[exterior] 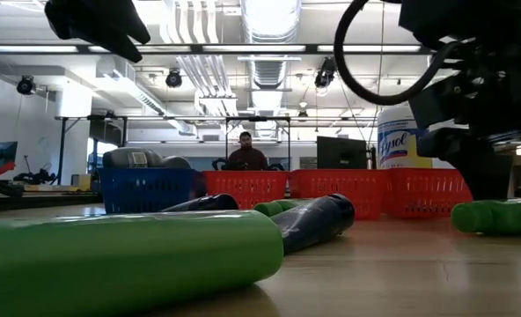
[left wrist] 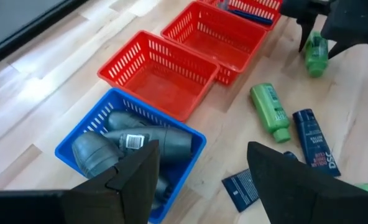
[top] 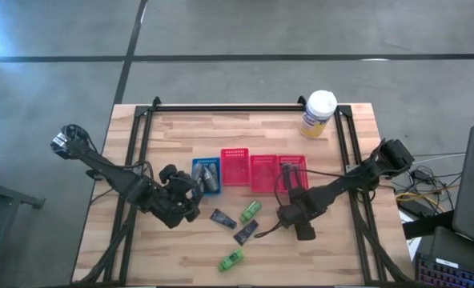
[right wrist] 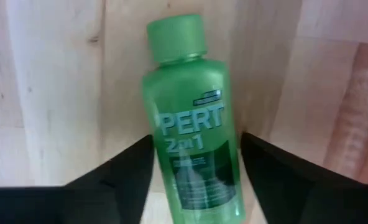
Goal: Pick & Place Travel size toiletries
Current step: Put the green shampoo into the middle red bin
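My right gripper point(right wrist: 196, 137) is low over the table near the right red tray, open. Its fingers stand on either side of a green bottle point(right wrist: 190, 93) that lies flat on the wood, also the green bottle point(left wrist: 316, 53) in the left wrist view. My left gripper point(left wrist: 202, 149) hovers open beside the blue tray point(top: 206, 174), which holds grey oval bottles point(left wrist: 140, 140). Two more green bottles point(top: 251, 211) point(top: 230, 259) and two dark flat packs point(top: 223, 218) point(top: 246, 231) lie on the table between the arms. Thin dark items point(left wrist: 246, 9) lie in the rightmost red tray. My right gripper comes from above with its fingers point(right wrist: 140, 168) along both sides of the green bottle's lower body point(right wrist: 199, 186), cap end pointing away. I cannot tell whether they touch it. The bottle lies on its side on the table.
Three red mesh trays point(top: 234, 166) point(top: 263, 172) point(top: 293, 168) stand in a row right of the blue one. A white-capped, yellow-labelled jar point(top: 319, 112) stands at the far right. Black rails point(top: 141, 152) run along the table sides. A person point(exterior: 245, 151) sits far behind.
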Tool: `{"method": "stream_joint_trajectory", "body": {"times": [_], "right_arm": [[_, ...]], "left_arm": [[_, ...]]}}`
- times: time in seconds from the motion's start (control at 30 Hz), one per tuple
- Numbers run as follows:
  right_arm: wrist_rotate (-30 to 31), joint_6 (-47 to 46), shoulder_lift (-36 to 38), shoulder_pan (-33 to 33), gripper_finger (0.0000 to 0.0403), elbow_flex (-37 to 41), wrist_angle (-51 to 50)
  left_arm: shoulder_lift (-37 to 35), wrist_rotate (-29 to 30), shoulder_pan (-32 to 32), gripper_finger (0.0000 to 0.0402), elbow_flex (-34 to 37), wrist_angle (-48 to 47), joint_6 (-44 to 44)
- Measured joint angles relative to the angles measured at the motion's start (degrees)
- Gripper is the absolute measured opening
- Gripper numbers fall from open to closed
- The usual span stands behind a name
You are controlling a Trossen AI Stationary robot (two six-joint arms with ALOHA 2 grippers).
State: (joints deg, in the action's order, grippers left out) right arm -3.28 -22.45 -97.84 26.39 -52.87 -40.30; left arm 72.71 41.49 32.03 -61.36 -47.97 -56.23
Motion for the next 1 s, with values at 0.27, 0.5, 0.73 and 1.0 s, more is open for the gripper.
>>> {"method": "stream_joint_trajectory", "body": {"times": [0.27, 0.5, 0.73, 1.0], "right_arm": [[-6.6, -1.9, 0.8, -0.8, 0.0132, -4.5, -0.1], [-5.9, -12.4, 9.7, -8.2, 0.0141, -7.3, 0.7], [3.1, -35.8, 18.2, -21.7, 0.0148, -5.5, 10.5], [5.2, -47.8, 11.3, -26.8, 0.0179, -3.7, 13.9]], "left_arm": [[0.0, -0.1, 0.0, 0.0245, 0.0, 0.0, -1.1], [0.0, -7.0, 0.4, 0.0245, 0.0, 0.0, 4.8], [0.0, -4.6, 0.4, 0.0245, 0.8, -0.2, 2.5], [-0.3, 3.8, -0.6, 0.0245, 0.9, -4.3, 4.6]]}}
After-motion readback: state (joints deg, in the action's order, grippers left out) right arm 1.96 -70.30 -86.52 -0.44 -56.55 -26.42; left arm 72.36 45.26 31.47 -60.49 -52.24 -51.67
